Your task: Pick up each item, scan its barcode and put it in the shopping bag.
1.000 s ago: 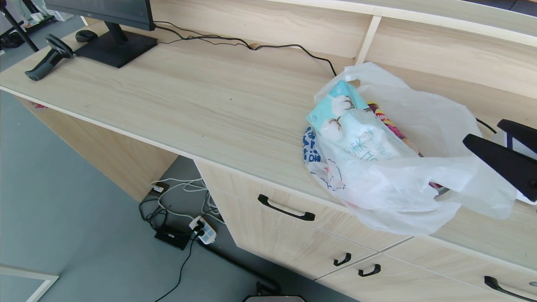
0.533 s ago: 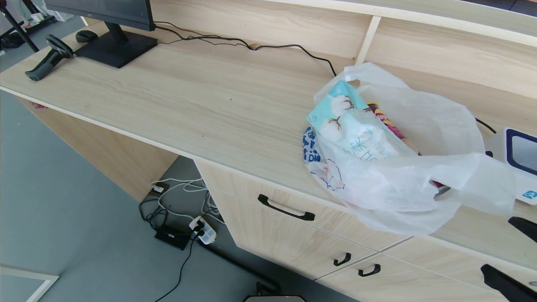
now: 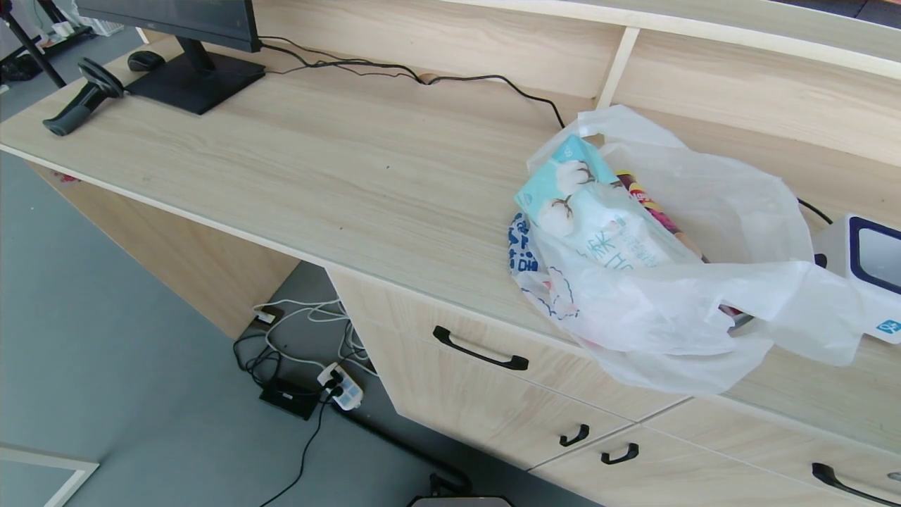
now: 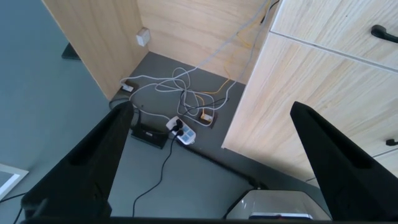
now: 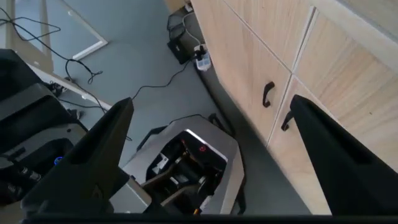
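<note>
Wooden counter (image 3: 317, 176), filled shopping bag (image 3: 704, 211) in head view, floor cables (image 4: 180, 93) beneath wrists, left jaws wide, right jaws wide

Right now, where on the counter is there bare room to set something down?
The wide stretch of counter between the monitor base and the shopping bag is bare, the cable behind it. Crowded: the right end, bag beside the white terminal.

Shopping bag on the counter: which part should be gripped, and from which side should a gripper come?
Probably the loose handle of the shopping bag, approached from the right. It spreads thin over the counter beside the white desktop scanner, clear of the tissue pack inside. The bulging body seems to offer no firm fold.
</note>
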### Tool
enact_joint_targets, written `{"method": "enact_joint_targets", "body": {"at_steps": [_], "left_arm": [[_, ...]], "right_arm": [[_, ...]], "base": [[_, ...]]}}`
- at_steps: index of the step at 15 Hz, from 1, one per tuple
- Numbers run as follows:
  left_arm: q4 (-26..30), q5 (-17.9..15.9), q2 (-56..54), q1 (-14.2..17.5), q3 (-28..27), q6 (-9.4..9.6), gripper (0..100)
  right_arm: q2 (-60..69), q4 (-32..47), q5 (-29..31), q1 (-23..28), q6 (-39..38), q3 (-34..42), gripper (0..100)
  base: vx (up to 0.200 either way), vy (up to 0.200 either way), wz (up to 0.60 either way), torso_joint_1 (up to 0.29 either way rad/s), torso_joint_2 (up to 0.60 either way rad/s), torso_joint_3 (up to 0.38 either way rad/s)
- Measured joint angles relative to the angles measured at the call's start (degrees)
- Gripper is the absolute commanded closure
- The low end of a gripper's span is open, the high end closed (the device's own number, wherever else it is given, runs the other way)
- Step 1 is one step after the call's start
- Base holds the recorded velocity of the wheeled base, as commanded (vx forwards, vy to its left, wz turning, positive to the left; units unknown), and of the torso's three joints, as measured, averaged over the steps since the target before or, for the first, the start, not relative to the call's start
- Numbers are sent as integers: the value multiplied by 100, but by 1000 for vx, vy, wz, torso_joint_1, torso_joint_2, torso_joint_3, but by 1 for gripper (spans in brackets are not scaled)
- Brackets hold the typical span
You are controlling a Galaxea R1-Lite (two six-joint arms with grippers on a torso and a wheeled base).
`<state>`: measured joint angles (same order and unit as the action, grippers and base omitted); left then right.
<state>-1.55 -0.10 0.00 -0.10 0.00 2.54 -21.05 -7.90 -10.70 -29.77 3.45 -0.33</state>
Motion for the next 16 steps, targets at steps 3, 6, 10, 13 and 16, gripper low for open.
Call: {"method": "enact_joint_targets", "body": {"at_steps": [3,6,10,13,16], "left_arm": [[2,0,0,2,0,-2,0],[7,2,0,-1,0,-5,0],[7,0,0,-1,0,-35,0],[16,0,0,2,0,-68,0],[24,0,0,2,0,-98,0]], "right_arm": [[830,874,-207,-7,-37,-112,0],[1189,896,-1297,-38,-69,-145,0],[1345,761,-624,880,-261,-112,0],[1449,850,-319,2812,-407,-212,0],[1651,1079,-680,4448,-438,-289,0]], "base": [[0,0,0,0,0,0],[0,0,0,0,0,0],[0,0,0,0,0,0],[0,0,0,0,0,0],[0,0,0,0,0,0]]}}
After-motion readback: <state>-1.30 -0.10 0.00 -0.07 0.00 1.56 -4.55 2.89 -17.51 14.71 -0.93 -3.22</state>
